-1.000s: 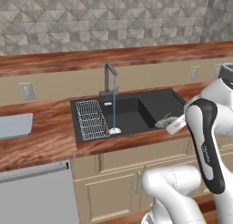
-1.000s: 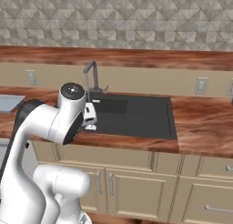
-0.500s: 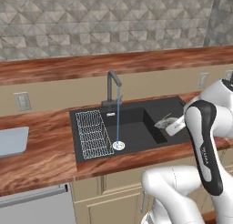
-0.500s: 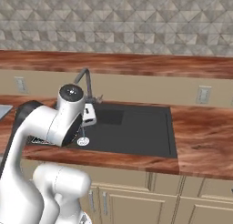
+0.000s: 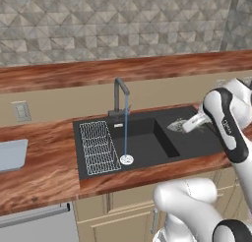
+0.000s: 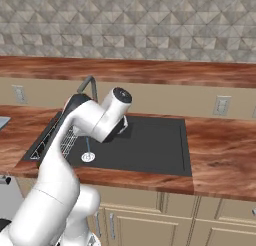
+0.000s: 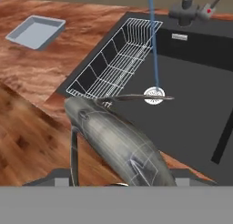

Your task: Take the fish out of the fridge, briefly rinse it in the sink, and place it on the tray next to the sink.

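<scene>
My gripper (image 5: 183,125) is shut on the fish (image 5: 174,125), a slender silvery-grey body held above the right half of the black sink (image 5: 147,137). In the hand view the fish (image 7: 116,141) lies diagonally across the lower middle, with a thin dark fin (image 7: 73,157) beside it. Water falls in a thin blue stream from the faucet (image 5: 120,95) onto the round drain (image 5: 126,160), left of the fish and apart from it. The pale grey-blue tray (image 5: 11,155) lies on the counter left of the sink. In the right base view my arm hides the gripper.
A white wire rack (image 5: 98,146) fills the sink's left part. The wooden counter (image 5: 44,172) runs both ways, with a tiled wall behind. Beige cabinet fronts (image 6: 150,215) sit below. A wall outlet (image 6: 220,105) is at the right.
Both base views have shifted, so the camera has moved. The fish stays in the shut gripper over the sink's right side. Water keeps running.
</scene>
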### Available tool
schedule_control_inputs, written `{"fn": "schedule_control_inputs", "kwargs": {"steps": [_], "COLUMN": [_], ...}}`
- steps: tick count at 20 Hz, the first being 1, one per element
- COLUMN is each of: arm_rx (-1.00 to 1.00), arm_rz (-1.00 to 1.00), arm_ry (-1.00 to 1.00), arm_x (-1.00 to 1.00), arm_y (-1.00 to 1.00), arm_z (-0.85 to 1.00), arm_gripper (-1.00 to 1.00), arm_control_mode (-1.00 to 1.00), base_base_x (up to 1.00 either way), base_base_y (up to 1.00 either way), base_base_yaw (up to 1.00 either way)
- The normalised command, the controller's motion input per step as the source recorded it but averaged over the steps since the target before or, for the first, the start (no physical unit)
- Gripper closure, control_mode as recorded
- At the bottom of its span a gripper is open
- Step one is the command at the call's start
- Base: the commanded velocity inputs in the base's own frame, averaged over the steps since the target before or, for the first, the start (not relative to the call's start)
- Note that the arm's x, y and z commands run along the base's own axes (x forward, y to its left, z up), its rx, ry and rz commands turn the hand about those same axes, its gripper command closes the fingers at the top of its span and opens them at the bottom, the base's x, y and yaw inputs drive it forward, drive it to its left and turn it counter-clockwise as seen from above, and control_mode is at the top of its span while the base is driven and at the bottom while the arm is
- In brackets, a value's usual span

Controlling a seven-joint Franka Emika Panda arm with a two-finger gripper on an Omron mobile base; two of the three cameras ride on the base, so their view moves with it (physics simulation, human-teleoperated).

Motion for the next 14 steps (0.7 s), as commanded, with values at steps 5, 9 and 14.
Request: {"fn": "schedule_control_inputs", "kwargs": {"steps": [5,9,14], "arm_rx": [0.10,0.06,0.02], "arm_rz": [0.27,0.29,0.20], "arm_ry": [0.10,0.10,0.05], "arm_x": [0.97,0.96,0.96], "arm_y": [0.12,0.01,0.07], "arm_z": [-0.31,-0.57,-0.56], "arm_gripper": [1.00,1.00,1.00], "arm_control_mode": [-1.00,-1.00,-1.00], "base_base_x": [0.00,0.00,0.00], "base_base_y": [0.00,0.00,0.00], "base_base_yaw": [0.00,0.00,0.00]}}
